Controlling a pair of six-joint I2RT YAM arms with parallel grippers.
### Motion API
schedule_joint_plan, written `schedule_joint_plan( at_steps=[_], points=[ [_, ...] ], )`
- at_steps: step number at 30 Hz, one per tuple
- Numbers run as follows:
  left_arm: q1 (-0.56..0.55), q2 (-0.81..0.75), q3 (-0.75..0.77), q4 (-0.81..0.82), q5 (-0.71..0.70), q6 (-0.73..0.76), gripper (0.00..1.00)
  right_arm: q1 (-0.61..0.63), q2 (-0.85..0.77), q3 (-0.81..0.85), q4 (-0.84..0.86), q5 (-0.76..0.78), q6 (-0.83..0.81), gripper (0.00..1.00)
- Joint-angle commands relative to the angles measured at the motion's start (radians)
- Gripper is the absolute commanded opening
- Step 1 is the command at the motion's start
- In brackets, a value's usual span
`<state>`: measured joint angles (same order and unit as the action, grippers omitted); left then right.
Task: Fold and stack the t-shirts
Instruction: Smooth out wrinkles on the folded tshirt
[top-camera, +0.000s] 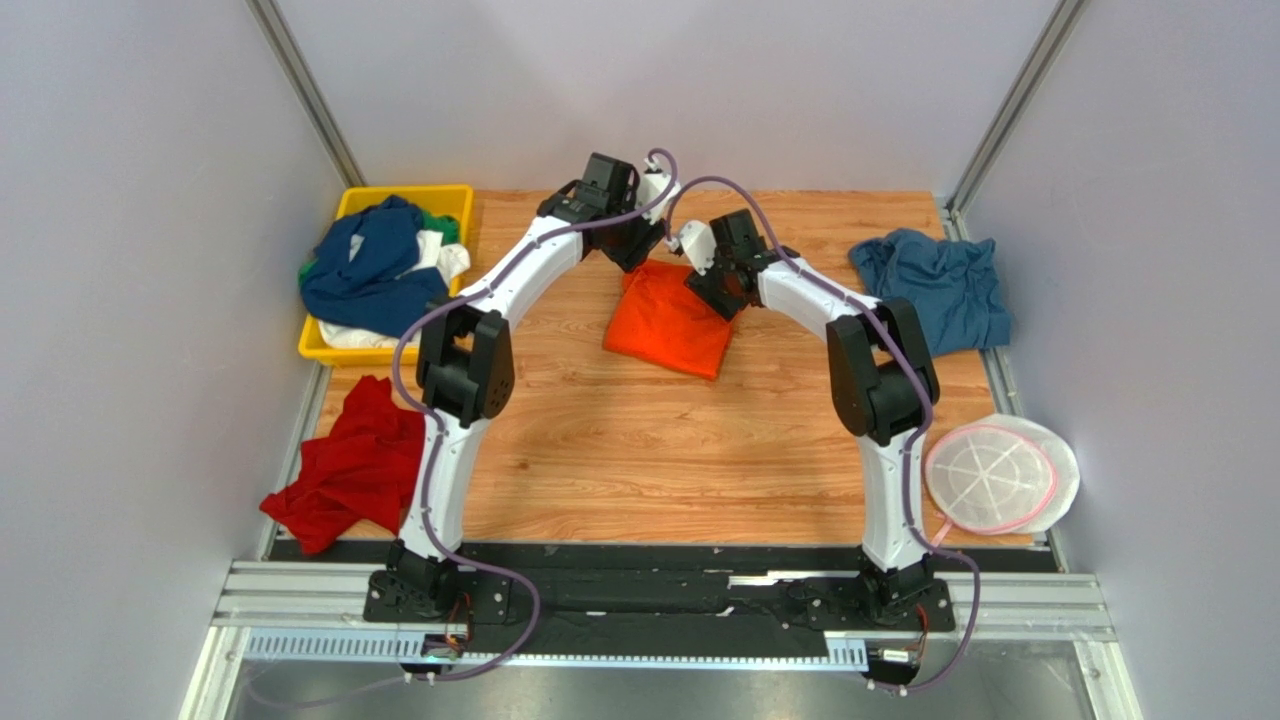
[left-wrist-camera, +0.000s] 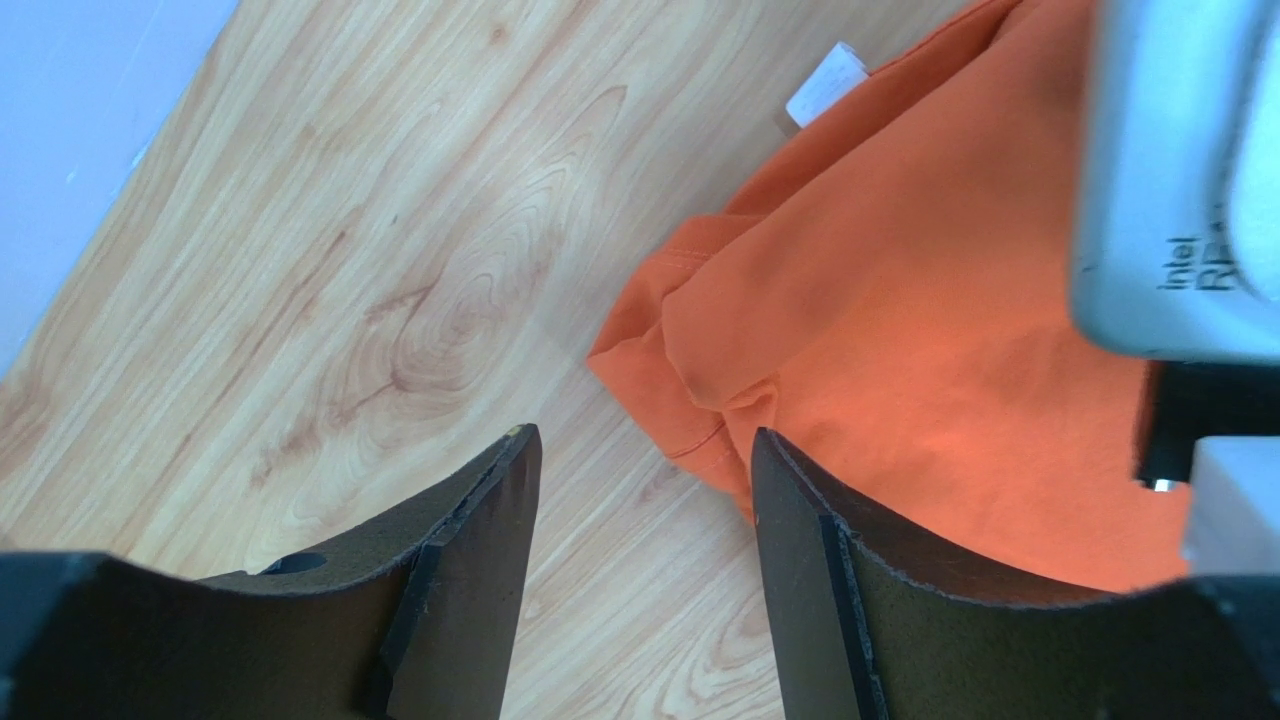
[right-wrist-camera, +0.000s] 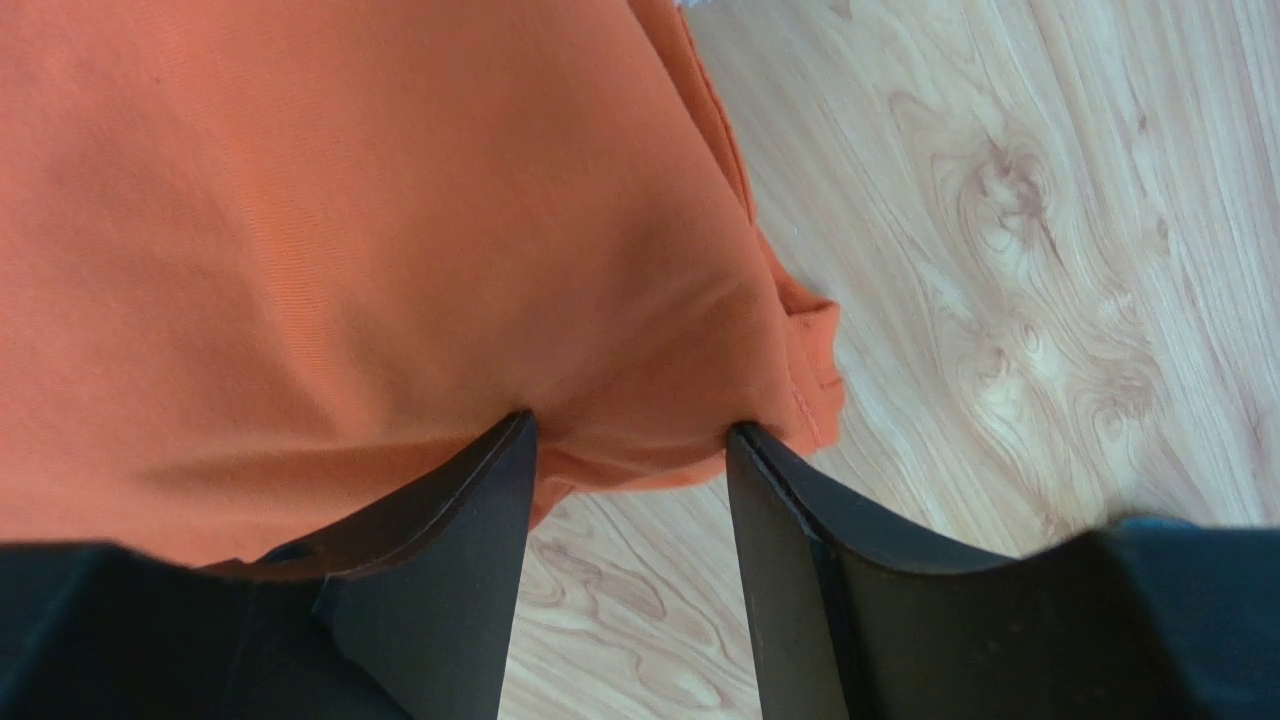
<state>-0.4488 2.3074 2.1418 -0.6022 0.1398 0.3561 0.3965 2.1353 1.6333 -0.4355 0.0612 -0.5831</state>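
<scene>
The t-shirts are rendered in plain colours: a bright orange t-shirt, a steel-blue t-shirt, a red t-shirt and a navy t-shirt, the last accompanied by white cloth and green cloth. The tray is coloured yellow, and the table is finished in light brown wood grain. The disc is marked white with pink lines, and the arms are finished in white and black.
</scene>
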Motion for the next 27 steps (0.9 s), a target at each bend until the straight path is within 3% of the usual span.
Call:
schedule_joint_plan(
  at_steps=[1, 13, 27],
  points=[
    [0.005, 0.03, 0.056, 0.001, 0.049, -0.034, 0.63, -0.002, 0.012, 0.057, 0.049, -0.009, 0.008, 0.54],
    [0.004, 0.121, 0.116, 0.004, 0.041, -0.019, 0.63, -0.018, -0.011, 0.013, 0.061, 0.0, 0.011, 0.54],
    [0.004, 0.233, 0.195, -0.01, -0.075, 0.024, 0.63, -0.018, -0.253, -0.142, 0.064, 0.014, 0.083, 0.62]
  ],
)
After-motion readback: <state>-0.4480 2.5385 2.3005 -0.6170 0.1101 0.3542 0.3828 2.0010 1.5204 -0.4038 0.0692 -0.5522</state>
